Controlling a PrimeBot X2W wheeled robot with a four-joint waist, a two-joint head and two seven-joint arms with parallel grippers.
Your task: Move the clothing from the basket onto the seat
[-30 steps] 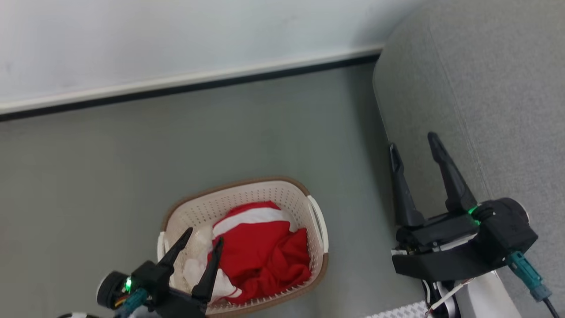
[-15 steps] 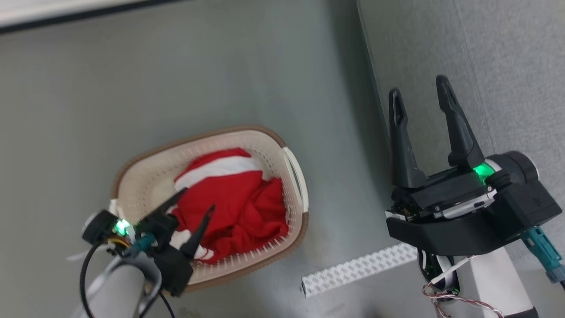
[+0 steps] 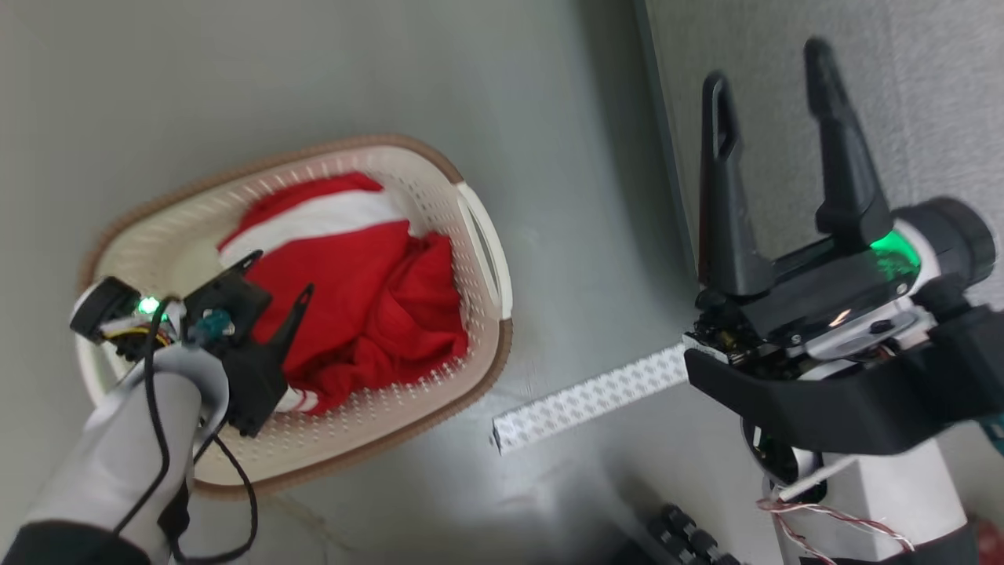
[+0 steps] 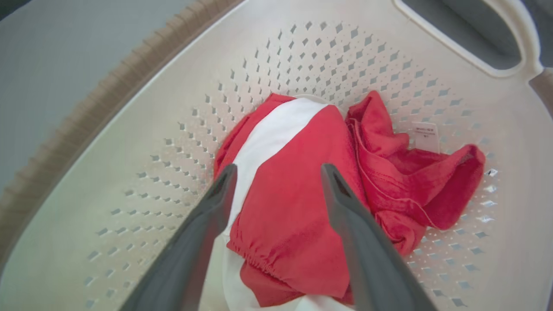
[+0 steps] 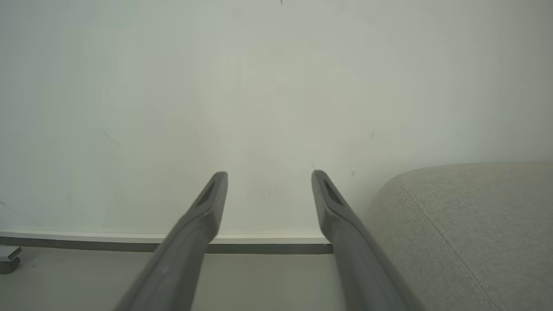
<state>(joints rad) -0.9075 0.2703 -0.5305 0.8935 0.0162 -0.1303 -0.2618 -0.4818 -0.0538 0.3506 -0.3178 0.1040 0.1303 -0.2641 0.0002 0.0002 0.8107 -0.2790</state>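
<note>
One basket (image 3: 369,428), one seat (image 3: 941,94), one clothing heap (image 3: 353,267)

clothing (image 4: 293,207) tag (image 4: 424,131) print too small to read | seat (image 3: 929,78) cut off by top and right edges

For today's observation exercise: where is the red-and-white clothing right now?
In the head view, the clothing lies heaped inside the basket at left, beneath the open left gripper, with the seat to the right.
</note>
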